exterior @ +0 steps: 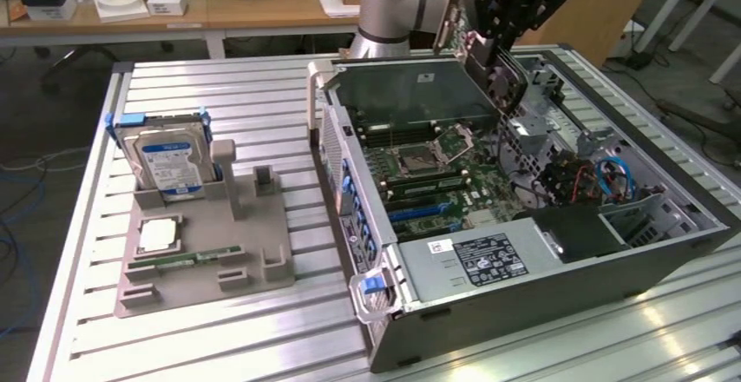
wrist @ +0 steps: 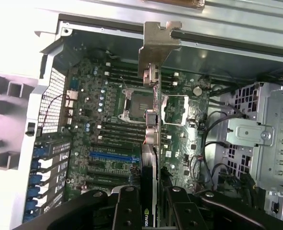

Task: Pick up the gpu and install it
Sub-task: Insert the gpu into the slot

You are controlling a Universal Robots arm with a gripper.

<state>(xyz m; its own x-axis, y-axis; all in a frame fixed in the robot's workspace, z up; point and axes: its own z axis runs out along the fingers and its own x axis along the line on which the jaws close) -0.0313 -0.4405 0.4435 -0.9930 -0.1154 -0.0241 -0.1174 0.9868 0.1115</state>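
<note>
On the exterior view's left, one grey holder [exterior: 255,226] carries one blue-labelled hard drive [exterior: 168,161] standing upright, one square silvery chip [exterior: 159,234] and one green memory stick [exterior: 186,260], both lying flat. To the right stands one open computer case [exterior: 521,312], its motherboard [exterior: 435,174] exposed. Above it the single gripper [wrist: 153,211] is clamped on the one gpu [wrist: 153,139], which juts edge-on from between its fingers, silvery bracket [wrist: 159,40] at the far end
</note>
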